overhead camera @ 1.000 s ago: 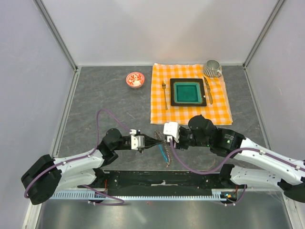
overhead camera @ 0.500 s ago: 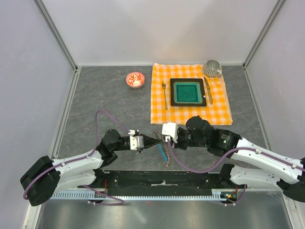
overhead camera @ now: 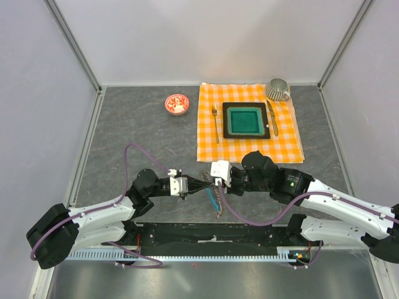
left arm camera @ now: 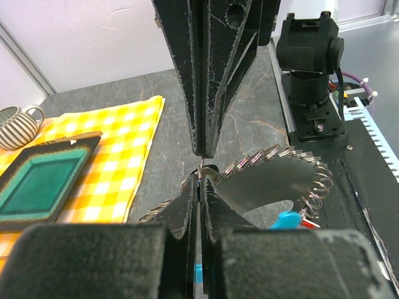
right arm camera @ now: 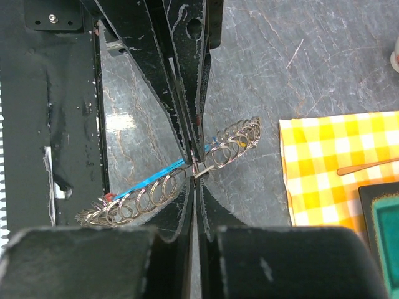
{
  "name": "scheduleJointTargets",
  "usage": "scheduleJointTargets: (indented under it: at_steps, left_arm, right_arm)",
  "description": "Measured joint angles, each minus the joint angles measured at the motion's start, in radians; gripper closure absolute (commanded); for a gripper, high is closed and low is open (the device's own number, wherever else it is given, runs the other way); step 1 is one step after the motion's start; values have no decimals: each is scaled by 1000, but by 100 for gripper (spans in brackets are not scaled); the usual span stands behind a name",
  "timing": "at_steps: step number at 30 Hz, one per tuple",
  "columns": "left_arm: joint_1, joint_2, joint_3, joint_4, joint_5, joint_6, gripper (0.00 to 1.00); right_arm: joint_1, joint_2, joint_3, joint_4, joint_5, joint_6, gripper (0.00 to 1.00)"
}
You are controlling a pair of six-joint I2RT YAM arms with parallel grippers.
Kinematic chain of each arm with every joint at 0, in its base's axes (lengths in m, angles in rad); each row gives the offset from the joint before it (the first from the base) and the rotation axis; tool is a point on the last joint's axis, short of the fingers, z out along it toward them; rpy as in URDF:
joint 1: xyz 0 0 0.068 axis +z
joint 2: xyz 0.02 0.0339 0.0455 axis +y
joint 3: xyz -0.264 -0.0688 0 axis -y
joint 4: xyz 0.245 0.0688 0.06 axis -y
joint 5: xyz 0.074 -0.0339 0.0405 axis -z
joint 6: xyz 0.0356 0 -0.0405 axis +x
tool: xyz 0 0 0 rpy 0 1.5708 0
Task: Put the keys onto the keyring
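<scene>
The keyring [overhead camera: 217, 200] is a grey chain of small wire rings with a cyan-blue strip [right arm camera: 156, 176], held up over the grey table between the two arms. It also shows in the right wrist view [right arm camera: 230, 142] and the left wrist view [left arm camera: 280, 156]. My left gripper [overhead camera: 207, 183] is shut on the keyring's thin wire rings [left arm camera: 201, 169], with a bit of blue showing between its jaws. My right gripper [overhead camera: 216, 182] is shut on a small silver piece [right arm camera: 204, 169] at the keyring's rings. The two grippers meet tip to tip. A blue tag [left arm camera: 288, 219] and a red tag [left arm camera: 310, 218] are by the ring.
An orange checked cloth [overhead camera: 209, 137] at the back right holds a green plate [overhead camera: 245, 120], a fork [overhead camera: 215, 121], a knife [overhead camera: 272, 117] and a striped cup [overhead camera: 278, 90]. A red-and-white bowl [overhead camera: 176, 104] stands to its left. The black base bar [overhead camera: 212, 233] runs along the near edge.
The right gripper has moved a little and closed, the left staying still and shut, the two tip to tip over the keyring.
</scene>
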Motion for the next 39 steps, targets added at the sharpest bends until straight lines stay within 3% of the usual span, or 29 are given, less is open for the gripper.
scheduleJointTargets:
  at_steps: [1,39]
  left_arm:
    - [0,0,0,0,0,-1,98]
    - [0,-5,36,-117,-82,-45,98]
  right_arm:
    - [0,1,0,0,-1,0,100]
    - [-1,26,-2,-4,-5,-23,99]
